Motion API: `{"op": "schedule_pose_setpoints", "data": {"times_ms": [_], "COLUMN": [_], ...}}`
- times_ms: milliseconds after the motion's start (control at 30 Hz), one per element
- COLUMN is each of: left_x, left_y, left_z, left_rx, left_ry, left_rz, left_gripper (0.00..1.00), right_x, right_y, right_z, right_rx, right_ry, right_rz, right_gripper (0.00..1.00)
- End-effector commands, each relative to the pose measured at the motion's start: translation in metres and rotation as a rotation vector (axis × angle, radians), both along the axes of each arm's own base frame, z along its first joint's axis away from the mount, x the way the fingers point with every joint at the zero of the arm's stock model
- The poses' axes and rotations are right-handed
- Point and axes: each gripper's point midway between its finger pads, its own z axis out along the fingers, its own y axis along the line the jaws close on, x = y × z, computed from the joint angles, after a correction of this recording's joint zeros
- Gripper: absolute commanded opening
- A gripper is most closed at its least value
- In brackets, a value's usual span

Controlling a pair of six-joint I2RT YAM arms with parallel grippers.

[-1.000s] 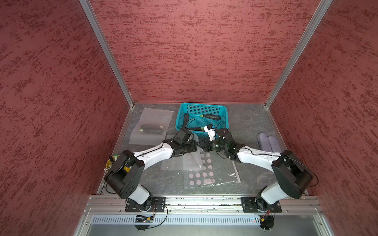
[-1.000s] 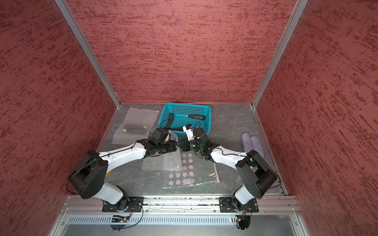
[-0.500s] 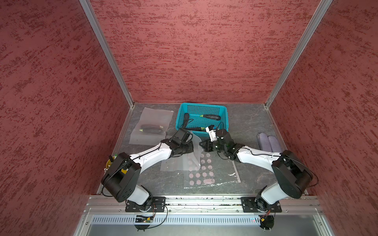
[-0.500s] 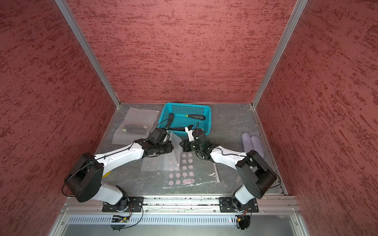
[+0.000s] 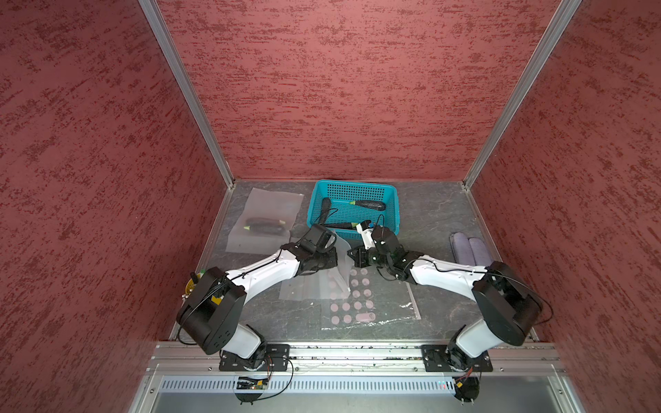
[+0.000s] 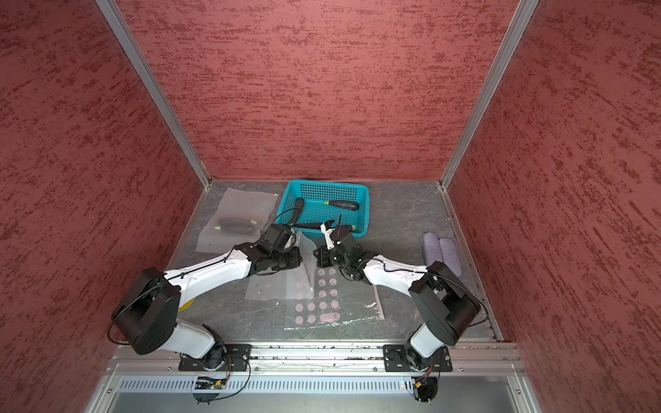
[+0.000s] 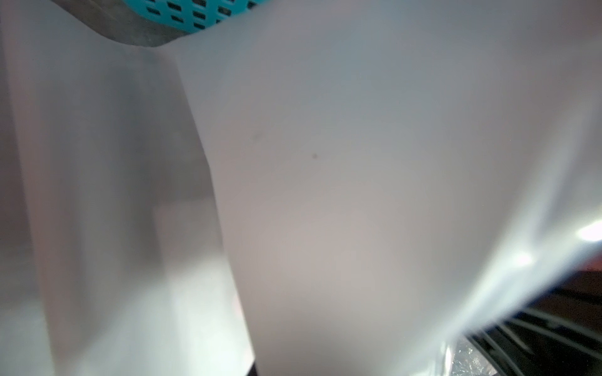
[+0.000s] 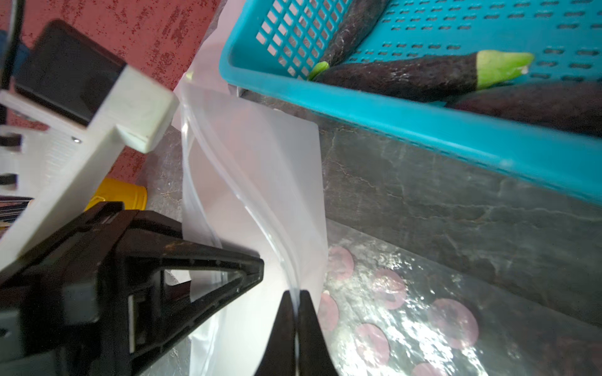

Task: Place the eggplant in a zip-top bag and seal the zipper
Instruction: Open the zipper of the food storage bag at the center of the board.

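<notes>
Pinching zip-top bag (image 8: 267, 156) rim, both jaws closed

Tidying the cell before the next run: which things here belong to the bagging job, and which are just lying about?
Job: zip-top bag, pinched by left gripper and right gripper; eggplants in the teal basket.
Lying about: filled bag, dotted clear sheet, purple rolls, yellow object.

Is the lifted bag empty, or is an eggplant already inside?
Empty: the translucent bag shows no dark shape inside; eggplants lie in the basket.
</notes>
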Motion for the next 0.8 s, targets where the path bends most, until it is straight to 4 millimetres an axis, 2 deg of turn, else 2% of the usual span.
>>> {"op": "schedule_pose_setpoints", "data": {"times_ms": [0, 133, 333, 533, 767], "left_x": [0.004, 0.005, 0.004, 0.004, 0.004], "left_y": [0.0, 0.004, 0.016, 0.035, 0.044], "left_z": [0.014, 0.016, 0.024, 0.041, 0.057], "left_rx": [-0.026, -0.01, 0.054, 0.155, 0.221], "left_ry": [-0.025, -0.032, -0.067, -0.104, -0.113], "left_rz": [-0.009, -0.011, -0.017, -0.014, -0.038], "left_gripper": [0.02, 0.0, 0.0, 0.0, 0.0], "right_x": [0.004, 0.001, 0.001, 0.008, 0.022], "right_y": [0.007, 0.014, 0.011, 0.011, 0.003], "right_z": [0.007, 0.001, -0.011, -0.017, 0.003], "right_rx": [-0.022, -0.017, -0.03, -0.058, -0.117], "right_ry": [-0.049, -0.034, -0.009, -0.002, -0.064], "right_rz": [0.006, 0.03, 0.017, -0.005, -0.053], "right_gripper": [0.0, 0.0, 0.0, 0.0, 0.0]}}
